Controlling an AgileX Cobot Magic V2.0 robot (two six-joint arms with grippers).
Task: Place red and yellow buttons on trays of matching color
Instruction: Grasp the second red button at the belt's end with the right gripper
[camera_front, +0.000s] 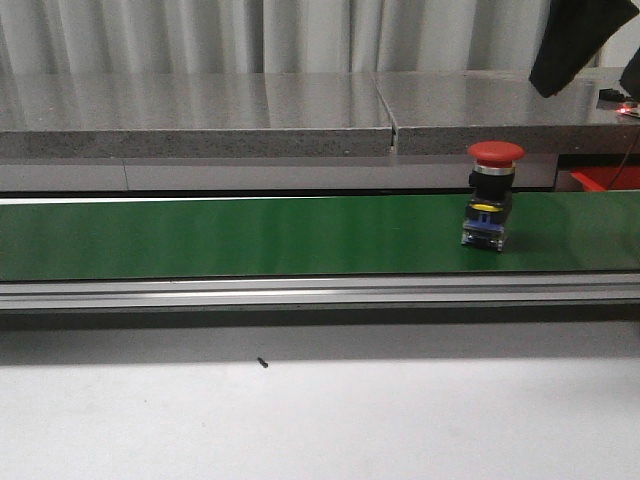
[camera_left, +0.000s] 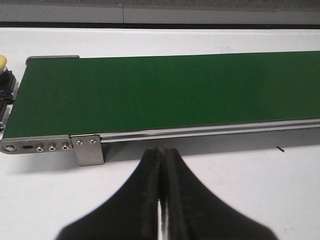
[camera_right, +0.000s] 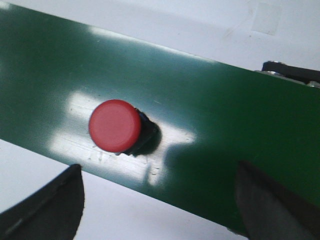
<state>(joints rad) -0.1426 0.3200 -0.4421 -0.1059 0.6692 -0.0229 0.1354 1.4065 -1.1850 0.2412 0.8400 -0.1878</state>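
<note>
A red button (camera_front: 493, 195) with a mushroom cap and a black and blue body stands upright on the green belt (camera_front: 250, 238), toward its right end. In the right wrist view its cap (camera_right: 115, 125) shows from above. My right gripper (camera_right: 157, 200) hangs open over it, off to one side, with nothing between its fingers (camera_right: 55, 205). My left gripper (camera_left: 161, 152) is shut and empty over the white table, just short of the belt's rail. A yellow button (camera_left: 3, 62) peeks in past the belt's end. The trays are not clearly in view.
The belt's metal rail (camera_front: 320, 292) runs along its front, with an end bracket (camera_left: 87, 150). A grey stone ledge (camera_front: 200, 115) stands behind the belt. A red flat thing (camera_front: 603, 180) shows at the far right. A small dark speck (camera_front: 262, 363) lies on the table.
</note>
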